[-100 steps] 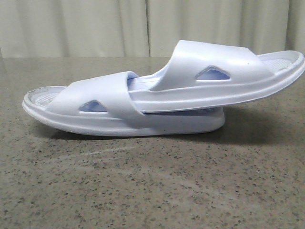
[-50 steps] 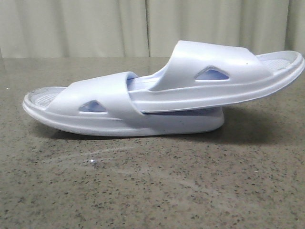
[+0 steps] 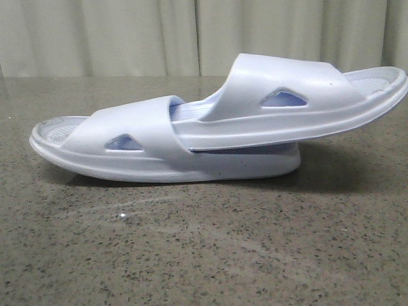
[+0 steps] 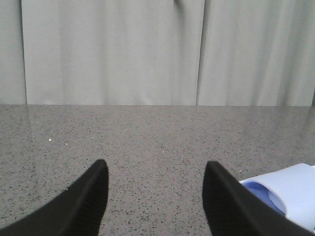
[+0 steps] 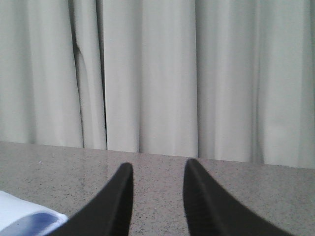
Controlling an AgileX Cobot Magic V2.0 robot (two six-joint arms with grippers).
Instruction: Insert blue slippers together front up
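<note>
Pale blue moulded foam slippers (image 3: pixel 217 127) nested on speckled grey stone table (image 3: pixel 204 255). Left gripper (image 4: pixel 153 189) spread wide, slipper edge beside its finger; right gripper (image 5: pixel 157 189) parted, empty.

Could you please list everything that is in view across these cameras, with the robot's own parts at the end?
blue slippers: two, very pale blue, mid-table, nested; the right one's end is tucked under the left one's strap and its far end is raised off the table.
table: one, grey speckled stone, under the slippers and filling the foreground.
curtain: one, off-white and pleated, behind the table.
left gripper: one, black fingers spread apart with nothing between them, a slipper end beside it.
right gripper: one, black fingers apart with nothing between them, a slipper end at the edge of its view.
</note>
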